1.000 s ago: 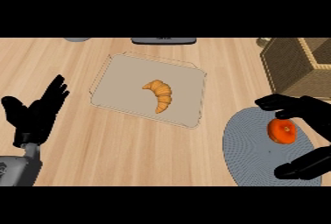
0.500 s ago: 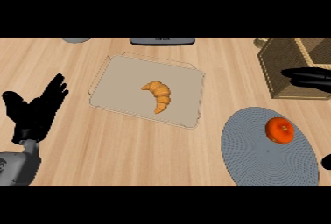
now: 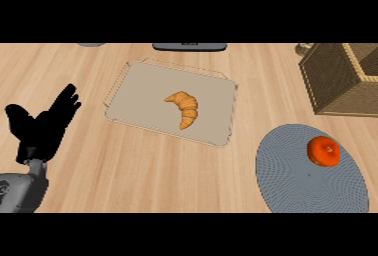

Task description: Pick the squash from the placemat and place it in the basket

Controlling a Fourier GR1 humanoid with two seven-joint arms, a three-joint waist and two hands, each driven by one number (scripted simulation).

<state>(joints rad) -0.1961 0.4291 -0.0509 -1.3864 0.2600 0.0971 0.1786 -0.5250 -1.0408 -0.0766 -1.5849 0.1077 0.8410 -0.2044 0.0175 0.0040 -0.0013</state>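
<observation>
An orange, round squash (image 3: 323, 150) lies on the grey round placemat (image 3: 303, 185) at the lower right. The brown wicker basket (image 3: 341, 77) stands at the upper right, beyond the placemat. My left hand (image 3: 43, 125) rests open at the left edge, fingers up, far from the squash. My right hand does not show in the head view.
A beige tray (image 3: 140, 95) with a croissant (image 3: 184, 108) on it sits in the middle of the wooden counter. A dark flat object (image 3: 189, 47) and a grey round thing (image 3: 91, 44) lie along the far edge.
My right hand, which hovered around the squash, rose toward the basket and has left the view. The squash stays on the placemat. The left hand has hardly moved.
</observation>
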